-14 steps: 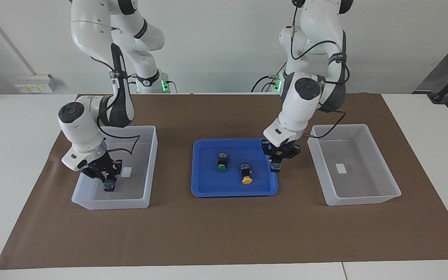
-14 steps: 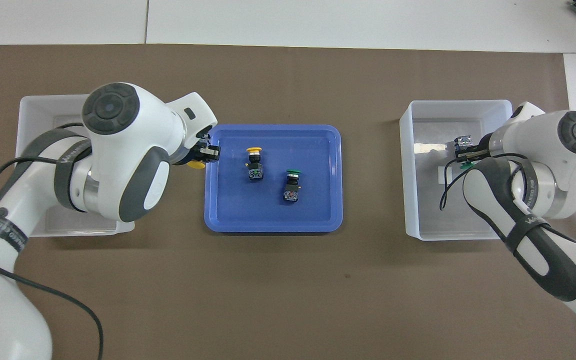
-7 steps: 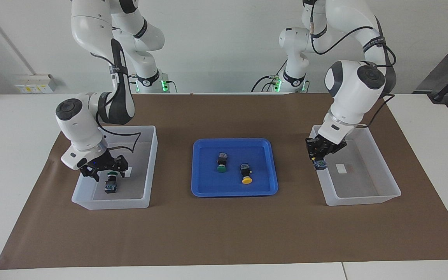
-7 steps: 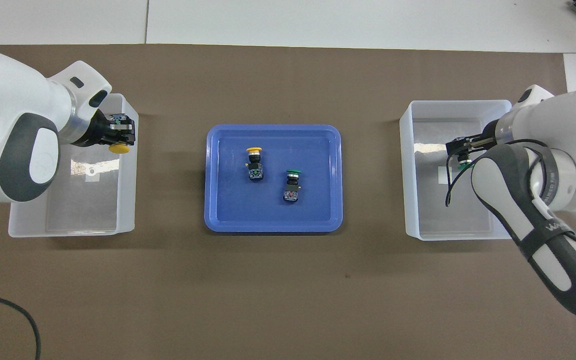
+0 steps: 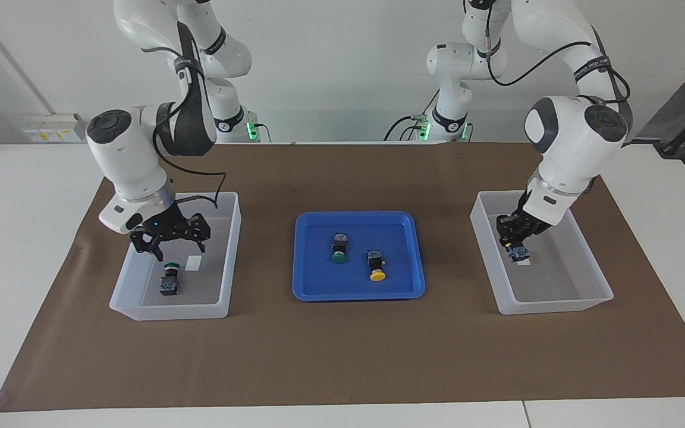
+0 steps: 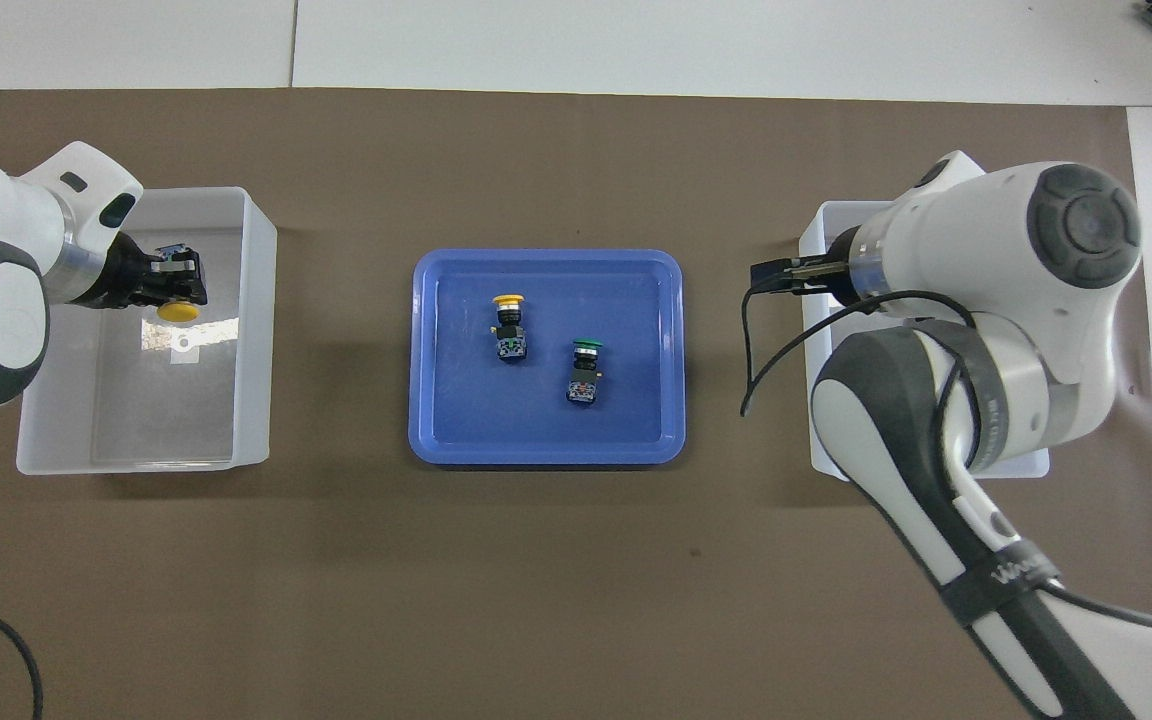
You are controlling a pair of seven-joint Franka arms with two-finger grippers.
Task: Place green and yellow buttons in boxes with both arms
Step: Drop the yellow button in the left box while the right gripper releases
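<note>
A green button (image 5: 169, 280) lies on the floor of the box (image 5: 170, 312) at the right arm's end. My right gripper (image 5: 171, 241) hangs open above it with nothing held, and in the overhead view that arm hides the button. High above the other box (image 5: 556, 306), my left gripper (image 5: 515, 241) is shut on a yellow button (image 6: 178, 312), cap toward the robots, over the white label. One green button (image 5: 338, 248) and one yellow button (image 5: 376, 266) lie in the blue tray (image 5: 359, 292).
The blue tray (image 6: 546, 455) sits mid-table between the two boxes (image 6: 256, 330) (image 6: 816, 400) on a brown mat. A loose black cable hangs from the right arm beside the tray. White tabletop surrounds the mat.
My right gripper opened, left the green button in its box and rose. My left arm carried the yellow button from the tray's edge over to its own box.
</note>
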